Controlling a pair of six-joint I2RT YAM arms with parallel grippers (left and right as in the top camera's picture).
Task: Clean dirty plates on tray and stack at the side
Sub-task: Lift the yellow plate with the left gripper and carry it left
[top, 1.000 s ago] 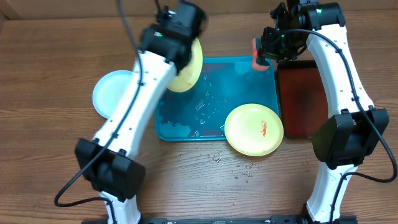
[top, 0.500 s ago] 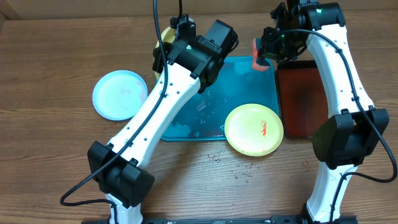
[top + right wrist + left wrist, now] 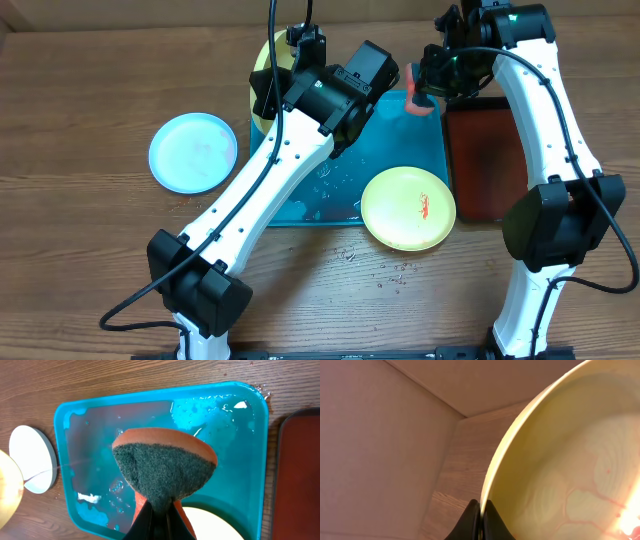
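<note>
I'm seeing a white plate (image 3: pixel 193 152) lying on the desk (image 3: pixel 90 260) at left. Upper centre, my left end effector (image 3: pixel 481 510) is pinching a yellow-green plate (image 3: pixel 570 460), mostly arm-hidden. The wet tray (image 3: pixel 400 135) is carrying a red-smeared plate (image 3: pixel 408 208); my right end effector (image 3: pixel 160 510) is clamping a sponge (image 3: pixel 165 465).

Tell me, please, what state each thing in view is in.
left gripper, shut on the held plate
held plate, raised on edge, faint pink streaks
right gripper, shut on the sponge
sponge, held above the tray
tray, wet
near plate, flat, red smear
white plate, lying flat, looks clean
</note>
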